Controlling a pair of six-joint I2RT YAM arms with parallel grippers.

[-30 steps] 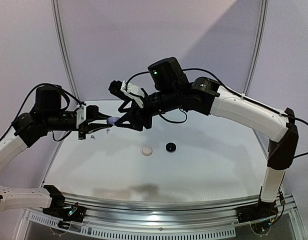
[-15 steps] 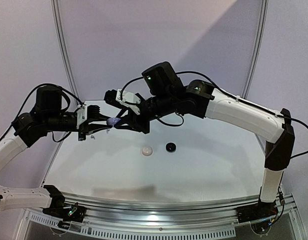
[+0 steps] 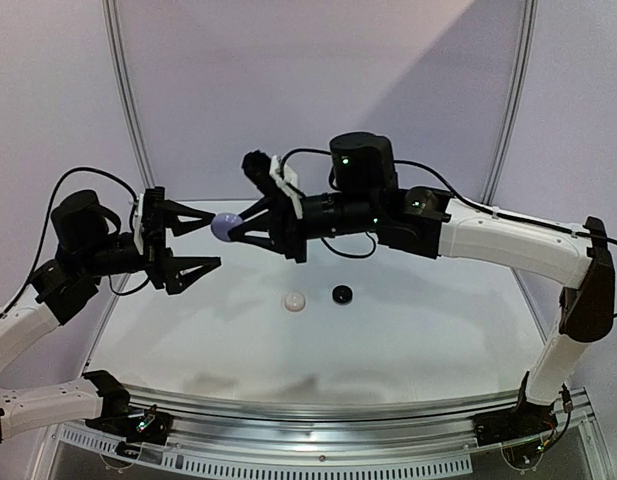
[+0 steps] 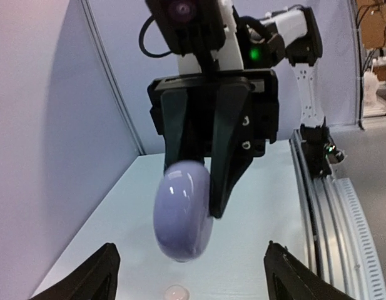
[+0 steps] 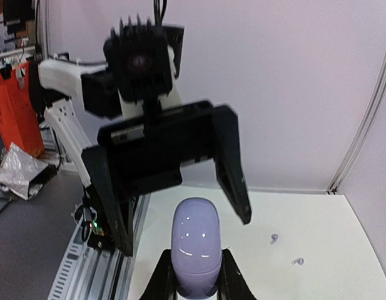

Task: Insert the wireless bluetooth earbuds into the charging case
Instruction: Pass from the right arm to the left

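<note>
While the white worktop [image 3: 438, 330] lies below both arms, the right tool [image 3: 236, 227] is clenched on the lavender charging case [image 3: 224, 226], holding it in the air. The left tool [image 3: 214, 240] faces it, released, jaws spread wide, near the case but not touching. A white puck [image 3: 293, 301] and a black puck [image 3: 342, 294] sit near each other mid-worktop. Two tiny pale earbuds [image 5: 274, 238] lie loose on the worktop, outside the case.

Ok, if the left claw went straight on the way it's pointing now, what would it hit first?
The lavender case held in the right claw. In the left wrist view it hangs roughly centred ahead of the open left claw, with nothing in between. How far ahead it is is hard to judge.
</note>
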